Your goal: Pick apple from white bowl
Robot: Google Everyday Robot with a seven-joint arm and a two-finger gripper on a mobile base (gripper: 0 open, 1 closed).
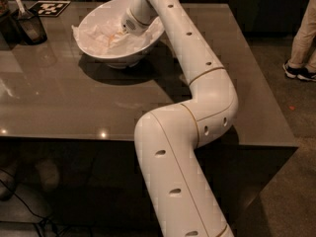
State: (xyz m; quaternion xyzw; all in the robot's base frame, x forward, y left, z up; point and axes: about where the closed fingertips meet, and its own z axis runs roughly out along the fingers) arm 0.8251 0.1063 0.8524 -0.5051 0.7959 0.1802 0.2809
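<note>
The white bowl (94,51) stands at the far left of the dark table, lined with crumpled white paper. My arm reaches across the table and its wrist (134,22) dips into the bowl from the right. The gripper (116,36) is down inside the bowl against the paper. A small orange-yellow patch shows at its tip; I cannot tell whether that is the apple or the gripper's pads. No apple shows clearly.
A small dark cup with a utensil (29,26) stands left of the bowl. A black-and-white marker tag (49,7) lies at the table's back edge. A person's legs (302,38) stand on the floor at the right. The table's front edge (74,136) is near.
</note>
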